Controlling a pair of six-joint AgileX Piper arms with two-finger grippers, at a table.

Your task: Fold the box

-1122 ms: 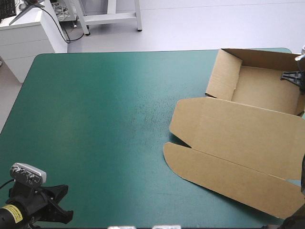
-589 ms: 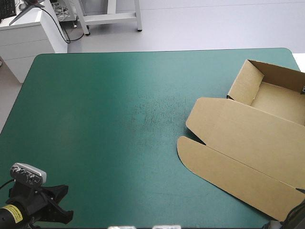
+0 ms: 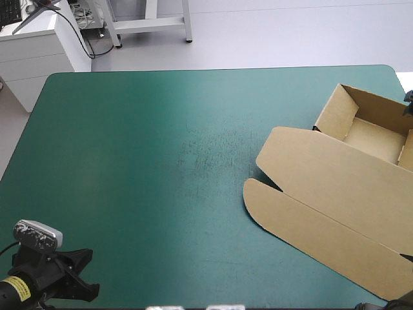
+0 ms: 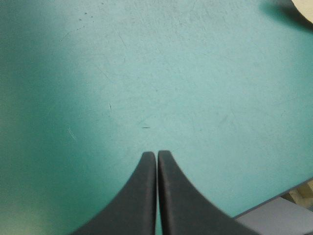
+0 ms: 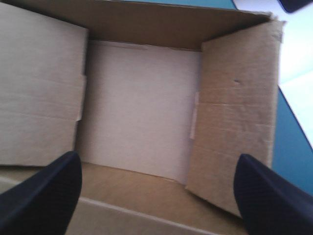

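High view: box (image 3: 335, 187) diagonal, lid nearward

The box (image 3: 335, 187) lies on the table (image 3: 129, 161), far right.

The brown box (image 3: 342, 187) lies at the table's right edge, an open tray, lid flat.

Lab: white cabinet (image 3: 35, 48), loose cables (image 3: 85, 18), stand frame (image 3: 151, 22) beyond table (image 3: 129, 194).
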